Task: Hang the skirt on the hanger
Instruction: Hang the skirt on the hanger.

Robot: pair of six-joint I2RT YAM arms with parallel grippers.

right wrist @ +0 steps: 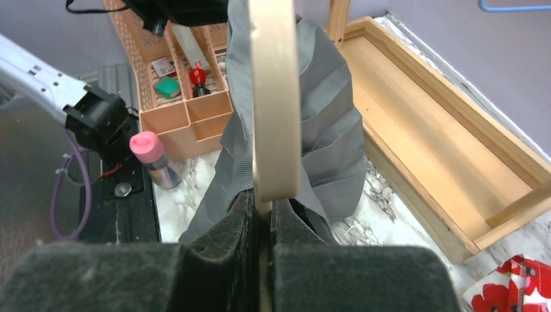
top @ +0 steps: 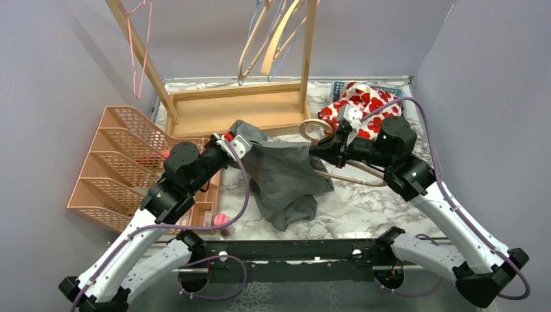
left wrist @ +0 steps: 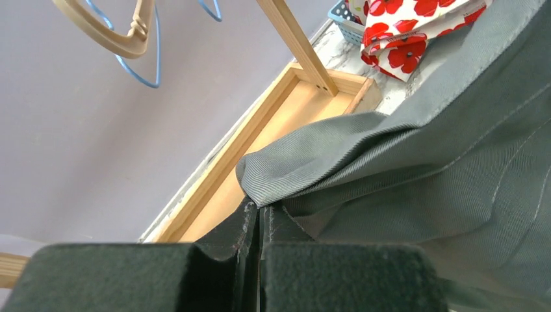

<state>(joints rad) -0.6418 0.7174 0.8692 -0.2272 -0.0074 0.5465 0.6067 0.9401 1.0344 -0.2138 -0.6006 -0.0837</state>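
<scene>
Pinching the grey skirt point(top: 286, 172) by its edge between our left fingers point(left wrist: 252, 218), we hold it draped toward the desk point(top: 364, 201), just beside the wooden hanger point(right wrist: 276, 97) clamped in our right fingers point(right wrist: 250, 214).

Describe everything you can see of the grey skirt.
The skirt is grey woven cloth with a fine rib and stitched seams. The fingers of the left gripper pinch a folded edge, holding that end up. The rest drapes in folds onto the table, its lower end crumpled. The hanger in the right gripper meets its right side.
</scene>
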